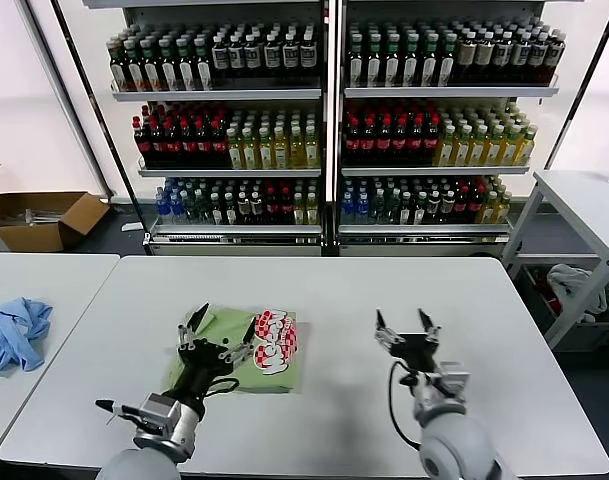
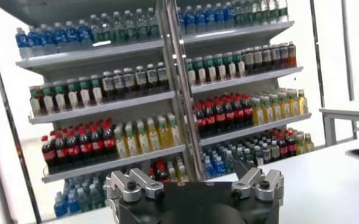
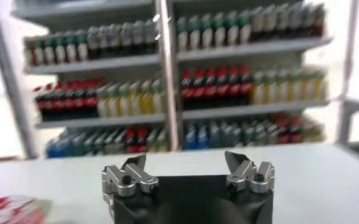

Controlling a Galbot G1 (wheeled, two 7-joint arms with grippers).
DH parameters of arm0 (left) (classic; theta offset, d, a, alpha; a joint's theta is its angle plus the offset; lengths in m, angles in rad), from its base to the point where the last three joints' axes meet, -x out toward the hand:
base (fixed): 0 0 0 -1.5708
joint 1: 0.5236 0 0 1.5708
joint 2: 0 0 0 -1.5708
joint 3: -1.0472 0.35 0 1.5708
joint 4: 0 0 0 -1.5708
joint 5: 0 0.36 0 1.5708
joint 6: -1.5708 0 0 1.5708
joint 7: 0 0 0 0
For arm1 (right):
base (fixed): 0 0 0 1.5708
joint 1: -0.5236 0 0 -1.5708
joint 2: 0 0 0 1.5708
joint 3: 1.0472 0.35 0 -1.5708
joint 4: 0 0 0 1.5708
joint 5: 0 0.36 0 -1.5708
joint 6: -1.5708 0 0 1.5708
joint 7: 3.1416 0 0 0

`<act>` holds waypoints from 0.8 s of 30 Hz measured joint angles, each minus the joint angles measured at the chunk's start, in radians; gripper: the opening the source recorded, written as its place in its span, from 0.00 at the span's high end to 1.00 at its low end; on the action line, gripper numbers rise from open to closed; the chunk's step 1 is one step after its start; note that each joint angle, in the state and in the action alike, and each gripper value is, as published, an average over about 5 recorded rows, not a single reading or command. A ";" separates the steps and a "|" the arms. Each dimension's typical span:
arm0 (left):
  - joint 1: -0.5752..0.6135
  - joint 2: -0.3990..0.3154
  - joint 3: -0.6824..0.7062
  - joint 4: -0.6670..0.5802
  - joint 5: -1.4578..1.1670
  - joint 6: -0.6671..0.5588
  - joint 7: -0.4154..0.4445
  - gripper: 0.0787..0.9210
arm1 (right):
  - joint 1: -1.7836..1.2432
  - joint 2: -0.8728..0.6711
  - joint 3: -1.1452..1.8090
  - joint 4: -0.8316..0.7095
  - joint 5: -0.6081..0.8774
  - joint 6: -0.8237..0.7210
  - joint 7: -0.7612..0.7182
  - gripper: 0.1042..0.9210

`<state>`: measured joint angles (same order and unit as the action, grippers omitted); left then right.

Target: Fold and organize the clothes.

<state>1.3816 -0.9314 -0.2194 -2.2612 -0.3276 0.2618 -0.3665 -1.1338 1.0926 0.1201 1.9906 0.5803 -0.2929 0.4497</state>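
Looking down from my head, I see the shirt [image 1: 246, 350] lying already folded into a compact green packet on the white table [image 1: 344, 290], its red-and-white graphic on the half nearer my right. My left gripper [image 1: 221, 327] hangs directly over that packet, fingers spread wide and holding nothing, so the shirt sits just below and slightly to the right of it. My right gripper [image 1: 406, 325] is also spread open and empty, over bare table, well apart from the shirt's right edge. The packet looks longer from left to right than from front to back. The left arm is plainly the nearer one, but I judge the next move on the shirt falls to the right one. A blue garment [image 1: 14, 332] lies on the next table to my left, well apart from both grippers.

From my left wrist, I see my open left gripper [image 2: 194, 182] with a clear gap between the fingers [image 2: 130, 184], pointing at the drink shelves [image 2: 167, 91]; the shirt is out of this view.

From my right wrist, my right gripper [image 3: 188, 176] is likewise wide open over the table, and a corner of the shirt's graphic [image 3: 11, 209] peeks in at the picture's edge, confirming that the shirt lies off to that gripper's left.
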 measured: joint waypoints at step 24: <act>0.157 -0.060 -0.125 -0.016 0.059 -0.047 0.056 0.12 | 0.265 0.119 -0.337 -0.249 0.067 -0.092 -0.101 0.15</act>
<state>1.5388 -0.9913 -0.3441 -2.2771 -0.2688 0.2148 -0.3101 -0.8688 1.2115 -0.2171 1.7421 0.6475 -0.3850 0.3484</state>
